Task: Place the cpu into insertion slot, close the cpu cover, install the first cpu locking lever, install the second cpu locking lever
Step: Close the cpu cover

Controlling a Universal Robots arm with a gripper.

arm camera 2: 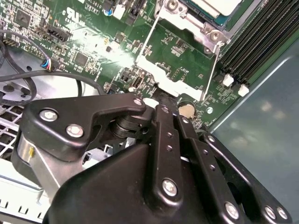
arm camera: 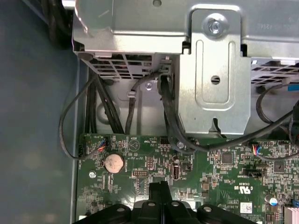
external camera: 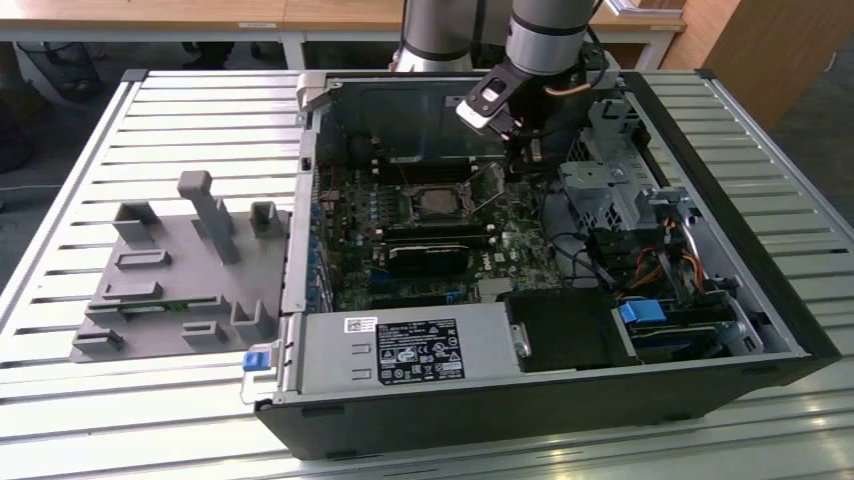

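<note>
The cpu (arm camera 2: 217,5) sits in the slot (arm camera 2: 209,29) with its pale metal face up, at the edge of the second wrist view. The cover (arm camera 2: 156,74) is open: its silvery frame is swung away from the slot, and the green board (arm camera 2: 182,51) is visible through its window. A thin lever (arm camera 2: 211,70) runs along one side of the frame.

The gripper (arm camera 2: 161,100) is at the free edge of the cover. Its black fingers (arm camera: 155,198) are closed together and the tips touch that edge. I cannot tell if they pinch the metal or only press on it. A round coin battery (arm camera 2: 187,110) lies on the board just beside the tips. Long black memory slots (arm camera 2: 252,42) run near the slot.

In the first wrist view, a metal bracket (arm camera: 215,70) stands over the board's edge beyond the fingers, and black cables (arm camera: 168,112) go down from it to the board.

In the exterior view the arm (external camera: 547,35) reaches down into the open case (external camera: 534,410), which lies on a slatted worktop (external camera: 174,110). A grey holder (external camera: 174,270) lies on the worktop at the exterior view's left, just beside the case.
</note>
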